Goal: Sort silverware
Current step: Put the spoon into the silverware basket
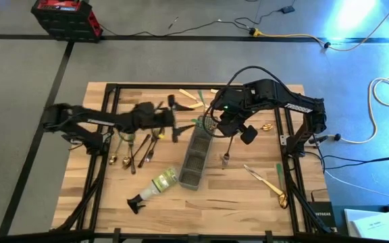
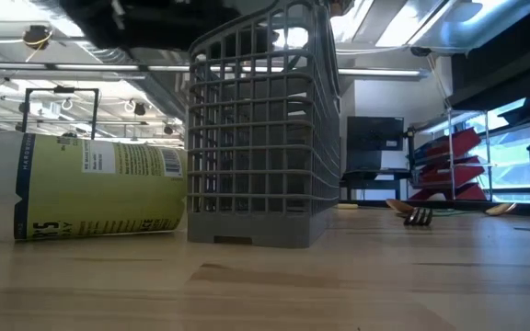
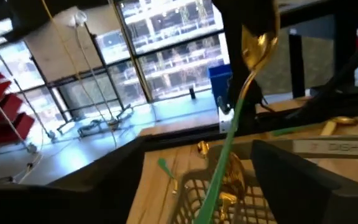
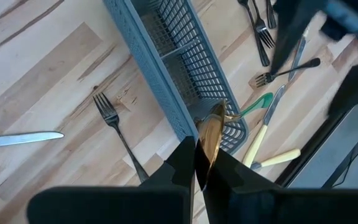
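A: Where's the R gripper (image 4: 199, 163) rn?

B: I've got it over the far end of the grey mesh caddy (image 1: 196, 154), pinched tight on a gold spoon (image 4: 210, 138), handle hanging down above the end compartment's rim.

A: And L?

B: L gripper (image 1: 173, 126) sits beside the caddy's far-left edge, open and empty; wrist cam shows R's green-handled gold spoon (image 3: 241, 99) slanting up over the basket wall.

A: Room to move?

B: Tight on the L side: loose forks and spoons (image 1: 139, 147) lie btwn L arm and caddy, spray bottle (image 1: 155, 187) on its side near the near corner. R side's more open: one dark fork (image 4: 114, 124) just beside the caddy, a knife (image 4: 21, 140) farther out, gold pieces (image 1: 269, 183) near the table's R edge.
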Motion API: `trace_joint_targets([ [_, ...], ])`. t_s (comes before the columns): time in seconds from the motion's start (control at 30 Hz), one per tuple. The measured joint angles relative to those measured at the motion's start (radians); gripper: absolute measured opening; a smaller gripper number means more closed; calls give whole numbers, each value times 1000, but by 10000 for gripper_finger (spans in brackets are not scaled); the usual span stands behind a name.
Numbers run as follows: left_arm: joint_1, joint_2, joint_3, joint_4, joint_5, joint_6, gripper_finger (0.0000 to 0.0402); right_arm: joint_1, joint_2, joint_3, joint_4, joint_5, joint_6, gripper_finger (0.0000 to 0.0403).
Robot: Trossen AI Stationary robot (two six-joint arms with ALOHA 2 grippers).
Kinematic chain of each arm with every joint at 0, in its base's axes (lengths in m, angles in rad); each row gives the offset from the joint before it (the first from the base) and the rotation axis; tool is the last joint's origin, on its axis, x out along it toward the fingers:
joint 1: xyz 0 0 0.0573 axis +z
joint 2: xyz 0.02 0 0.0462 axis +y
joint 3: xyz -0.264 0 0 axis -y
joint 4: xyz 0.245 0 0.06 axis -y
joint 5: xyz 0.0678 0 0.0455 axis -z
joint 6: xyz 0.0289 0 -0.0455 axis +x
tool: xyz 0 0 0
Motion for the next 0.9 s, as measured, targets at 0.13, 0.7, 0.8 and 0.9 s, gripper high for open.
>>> trace_joint_targets([
  [0.13, -26, 71, 85, -41, 17, 26, 295, 0, 0, 0, 0, 13, 2, 0],
  [0.7, -40, 201, 243, -73, 7, 107, 236, 0, -1, 0, -1, 13, 1, 0],
  [0.8, -46, 221, 258, -70, -28, 138, 235, 0, -1, 0, 0, 13, 2, 0],
  [0.9, -49, 221, 257, -75, -41, 152, 235, 0, -2, 0, 1, 13, 4, 0],
])
